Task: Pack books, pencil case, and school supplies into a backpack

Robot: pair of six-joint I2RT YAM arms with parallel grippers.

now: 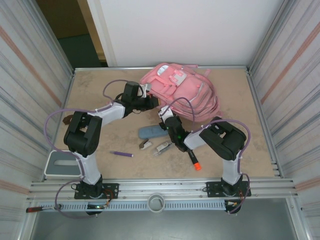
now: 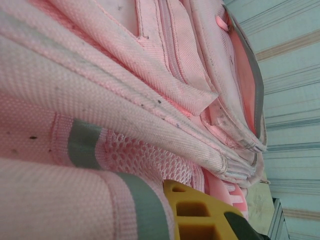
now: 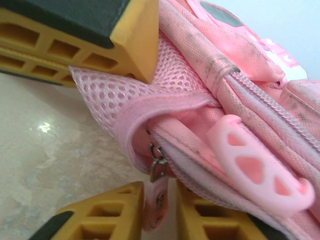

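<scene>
With the left gripper (image 2: 200, 220) pinching soft, limp fabric of the backpack (image 1: 180, 90) near the table's far edge, the right gripper (image 3: 157, 212) nips its zipper pull (image 3: 156, 202), the proper hold.

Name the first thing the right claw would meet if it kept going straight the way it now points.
Probably the zip pull hanging between the right claw's fingers, then the backpack just behind it. Depth is hard to judge here.

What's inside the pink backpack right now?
No telling: the backpack looks zipped, so its inside is hidden. The right end effector is closing on the zipper tab. The pencil case, pen and highlighter lie outside on the table.
</scene>
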